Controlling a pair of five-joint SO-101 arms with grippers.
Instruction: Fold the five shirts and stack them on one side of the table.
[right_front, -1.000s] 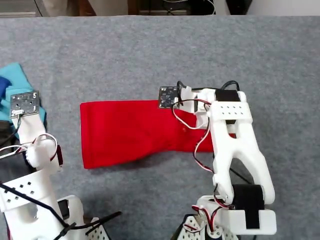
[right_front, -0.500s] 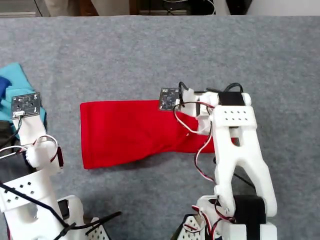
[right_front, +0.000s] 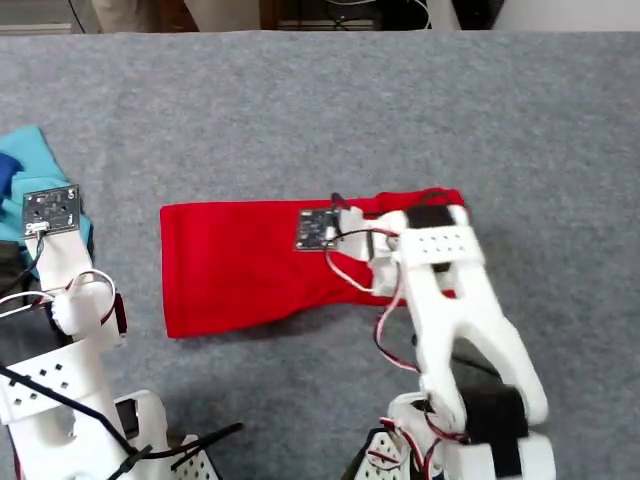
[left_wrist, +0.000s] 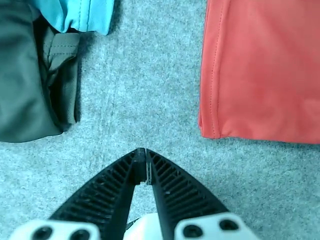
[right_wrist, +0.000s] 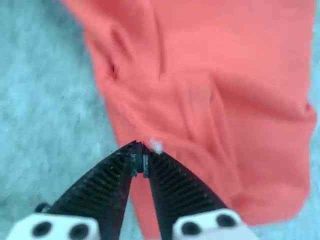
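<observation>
Right gripper (right_wrist: 140, 154) farther left than before, closed and empty over the red shirt (right_front: 240, 265), its length left-to-right; left gripper (left_wrist: 142, 161) closed, empty.

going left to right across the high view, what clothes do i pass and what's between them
light blue shirt → grey table → red shirt. The arms overlap these, so they are left out.

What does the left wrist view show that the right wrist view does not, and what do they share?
Left wrist view, not the right: a teal garment next to a dark garment, and the left gripper shut over the grey table. Right wrist view, not the left: the right gripper shut and empty over the red shirt. Both: the red shirt and the grey table.
</observation>
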